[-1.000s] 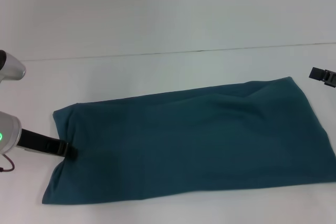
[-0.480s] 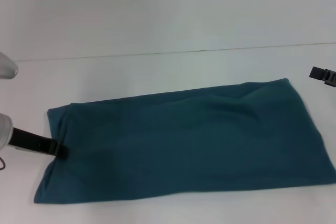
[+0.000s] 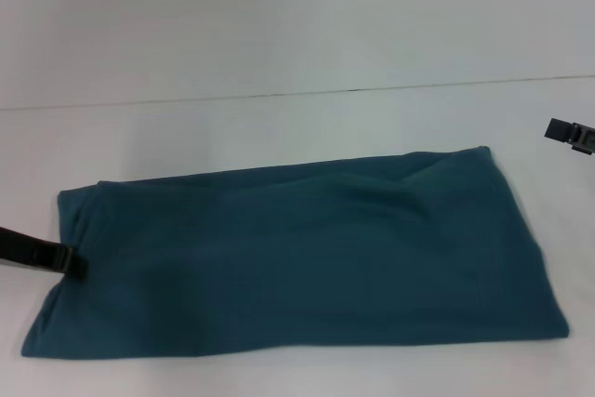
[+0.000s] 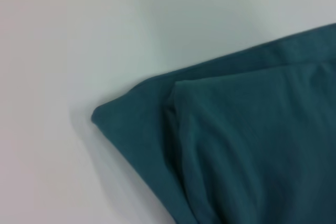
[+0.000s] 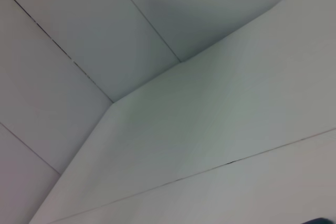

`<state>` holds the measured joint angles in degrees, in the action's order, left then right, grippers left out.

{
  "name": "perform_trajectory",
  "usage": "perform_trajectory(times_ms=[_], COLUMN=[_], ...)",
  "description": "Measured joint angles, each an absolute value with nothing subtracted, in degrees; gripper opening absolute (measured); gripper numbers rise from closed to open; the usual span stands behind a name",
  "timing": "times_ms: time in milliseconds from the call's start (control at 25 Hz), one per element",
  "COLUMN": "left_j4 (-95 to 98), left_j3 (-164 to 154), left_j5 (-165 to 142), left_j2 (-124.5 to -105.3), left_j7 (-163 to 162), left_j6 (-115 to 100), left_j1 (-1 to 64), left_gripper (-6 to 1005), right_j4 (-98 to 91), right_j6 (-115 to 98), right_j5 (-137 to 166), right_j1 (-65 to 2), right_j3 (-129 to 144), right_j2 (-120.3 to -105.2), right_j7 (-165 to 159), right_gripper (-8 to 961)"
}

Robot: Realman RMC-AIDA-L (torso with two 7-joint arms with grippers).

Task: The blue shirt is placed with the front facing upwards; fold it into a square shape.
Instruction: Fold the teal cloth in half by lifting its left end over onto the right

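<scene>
At the blue shirt's (image 3: 297, 258) left edge, the left hand (image 3: 70, 260) is clamped on the cloth. The right hand (image 3: 572, 134) sits beyond its right end; it is empty, but whether it is open or closed is unclear.

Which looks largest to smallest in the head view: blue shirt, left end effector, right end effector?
1. blue shirt, by far.
2. left end effector and right end effector: both small and cut off by the frame edge, so not ranked.
</scene>
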<state>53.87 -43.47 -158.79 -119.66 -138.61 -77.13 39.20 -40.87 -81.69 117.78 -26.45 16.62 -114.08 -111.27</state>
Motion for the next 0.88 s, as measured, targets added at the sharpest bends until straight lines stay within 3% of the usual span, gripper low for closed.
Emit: perform_trajectory(times_ms=[880], left_j4=[57.6], left_j3=[-40.6], left_j5=[-149.0], left_j2=[-119.52], left_j7=[-134.1], left_j6=[-86.3], left_j1=[38.8], left_gripper=[56], right_j4=[-40.9], right_j6=[-81.5], right_j5=[117.8], right_j1=[-26.9], right_j3=[16.9], right_j2=[-113.92], right_j7=[-111.1], right_gripper=[922])
